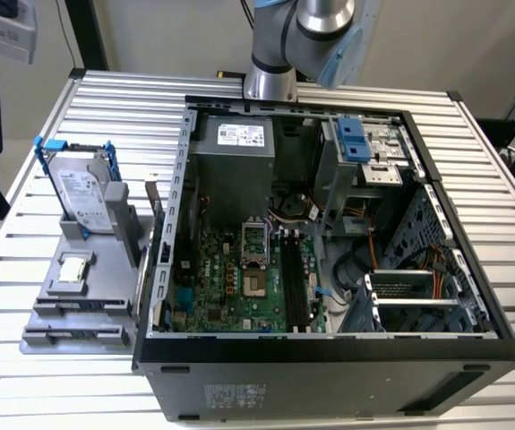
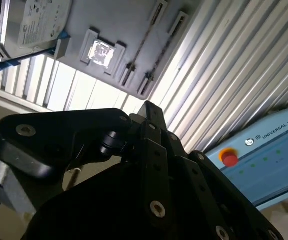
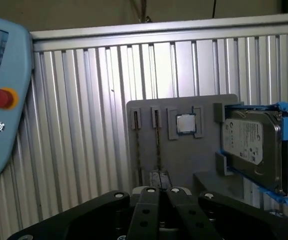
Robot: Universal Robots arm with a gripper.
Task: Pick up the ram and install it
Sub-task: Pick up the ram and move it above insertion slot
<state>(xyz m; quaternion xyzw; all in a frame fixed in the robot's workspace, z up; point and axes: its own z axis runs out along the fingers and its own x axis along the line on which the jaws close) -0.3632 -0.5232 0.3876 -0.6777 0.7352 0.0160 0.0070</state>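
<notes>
ram (image 3: 158,142) stands on edge in the grey tray (image 3: 204,160) outside the case (image 1: 329,376), beside a second stick (image 3: 137,150). its long axis runs straight away from the gripper (image 3: 159,200), which hangs well clear of it. can't tell if the gripper's open or closed.

Arm (image 1: 270,72), upper part beyond the exterior view's edge

A white printed label covers the hard drive (image 1: 85,195) at the exterior view's left, its words too small to tell. A white sticker (image 1: 240,134) sits on the power supply (image 1: 235,166). Dark lettering runs along the teach pendant (image 2: 271,145) beside its red button (image 2: 229,158).
</notes>
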